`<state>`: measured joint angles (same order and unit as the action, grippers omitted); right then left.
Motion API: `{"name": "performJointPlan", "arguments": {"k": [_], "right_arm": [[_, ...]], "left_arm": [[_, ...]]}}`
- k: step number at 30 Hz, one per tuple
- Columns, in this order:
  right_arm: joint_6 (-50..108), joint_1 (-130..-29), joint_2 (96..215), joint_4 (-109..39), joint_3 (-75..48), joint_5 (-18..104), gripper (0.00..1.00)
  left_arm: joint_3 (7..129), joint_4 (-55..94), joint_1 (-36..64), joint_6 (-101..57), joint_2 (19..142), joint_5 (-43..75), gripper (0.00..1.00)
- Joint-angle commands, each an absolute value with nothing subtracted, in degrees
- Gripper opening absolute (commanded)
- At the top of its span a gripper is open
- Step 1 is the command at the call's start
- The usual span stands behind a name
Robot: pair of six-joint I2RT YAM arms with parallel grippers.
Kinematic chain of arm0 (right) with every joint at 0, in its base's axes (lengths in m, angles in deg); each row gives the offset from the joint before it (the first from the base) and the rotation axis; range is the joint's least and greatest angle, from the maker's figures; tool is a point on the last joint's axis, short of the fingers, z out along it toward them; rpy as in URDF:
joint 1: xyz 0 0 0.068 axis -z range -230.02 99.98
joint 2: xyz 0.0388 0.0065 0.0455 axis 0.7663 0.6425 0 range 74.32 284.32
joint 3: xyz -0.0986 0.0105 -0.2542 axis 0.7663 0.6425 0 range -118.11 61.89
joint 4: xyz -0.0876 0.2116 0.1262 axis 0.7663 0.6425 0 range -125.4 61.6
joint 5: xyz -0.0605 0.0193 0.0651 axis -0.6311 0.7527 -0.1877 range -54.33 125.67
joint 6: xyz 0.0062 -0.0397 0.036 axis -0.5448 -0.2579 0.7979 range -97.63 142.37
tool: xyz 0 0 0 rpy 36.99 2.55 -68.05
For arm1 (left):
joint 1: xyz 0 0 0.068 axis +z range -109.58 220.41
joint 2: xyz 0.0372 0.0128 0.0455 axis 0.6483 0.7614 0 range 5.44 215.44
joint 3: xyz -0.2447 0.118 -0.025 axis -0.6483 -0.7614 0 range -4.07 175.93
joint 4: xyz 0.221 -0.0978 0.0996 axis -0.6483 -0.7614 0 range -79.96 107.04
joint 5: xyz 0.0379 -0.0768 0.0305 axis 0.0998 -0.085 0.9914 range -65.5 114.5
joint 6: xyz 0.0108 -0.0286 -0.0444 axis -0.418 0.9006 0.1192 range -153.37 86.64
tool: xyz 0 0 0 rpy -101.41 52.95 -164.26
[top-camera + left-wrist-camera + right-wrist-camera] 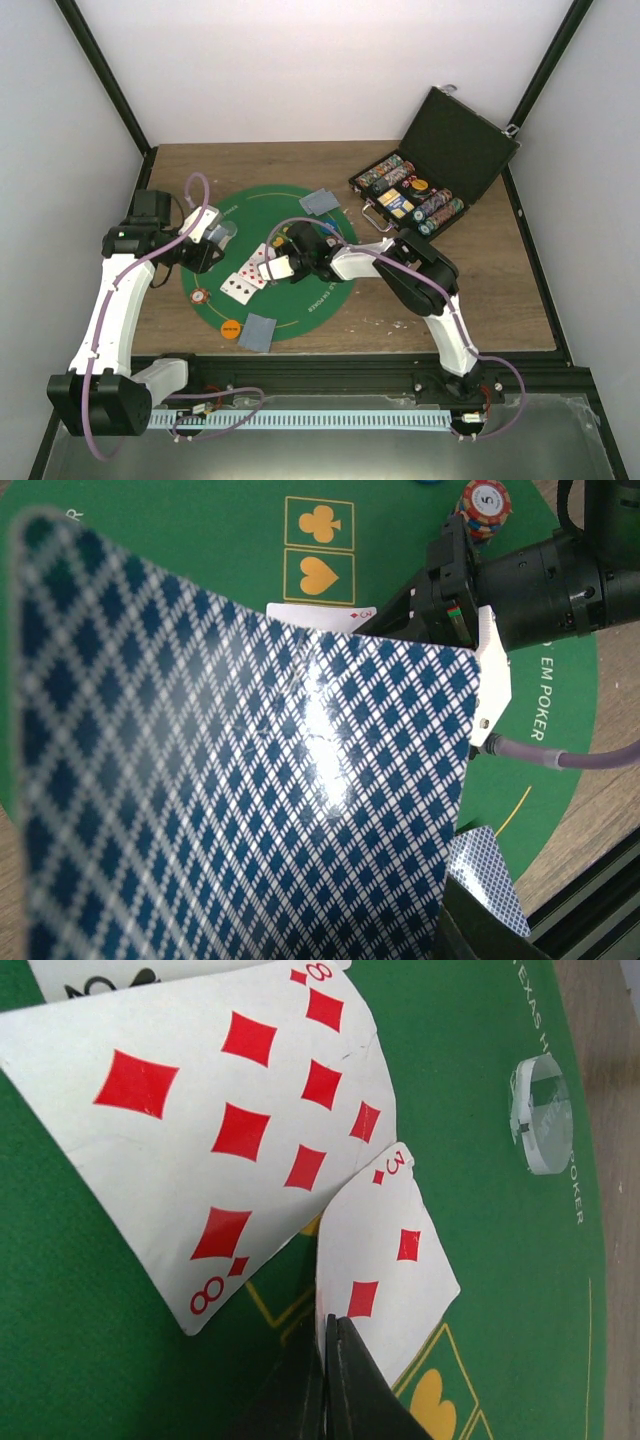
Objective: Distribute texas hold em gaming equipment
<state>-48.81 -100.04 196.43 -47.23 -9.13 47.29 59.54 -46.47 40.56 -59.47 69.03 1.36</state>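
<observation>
The right hand [326,1335] is closed flat on the near edge of the three of diamonds [395,1250], which is tipped up over a corner of the eight of diamonds [230,1130]. The thin pinch at the edge is presumably chosen so that the card can be laid face-up in the row at the centre of the green mat [300,310].

The left hand [213,240], at 10 o'clock of the mat, is narrowed on a blue-backed card [240,780]. Whether one card or a stack is gripped cannot be told; it is probably kept there as stock to deal from.

Face-down cards [320,202] are set at 1 o'clock of the mat and a second face-down lot [257,332] at 6 o'clock, as if for two players. An orange disc [231,326] is placed at 7 o'clock and a striped chip [200,296] at 8 o'clock. Rows of chips [410,190] are stored in the black case [460,140] at 2 o'clock of the bench [500,300].
</observation>
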Motion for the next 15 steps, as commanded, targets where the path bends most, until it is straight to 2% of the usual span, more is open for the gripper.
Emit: {"name": "performJointPlan", "arguments": {"k": [1,7,15], "right_arm": [[-50.8,-99.9,195.7,-44.8,-9.3,48.6,0.01],[-51.6,-100.3,196.4,-43.8,-9.8,47.6,0.03],[-53.5,-100.6,192.9,-44.3,-6.2,46.5,0.24]], "left_arm": [[60.2,-45.9,40.9,-59.4,69.0,0.1,0.33],[59.9,-46.0,40.9,-59.7,68.6,0.1,0.33],[60.2,-46.0,40.9,-59.8,69.0,0.1,0.33]]}}
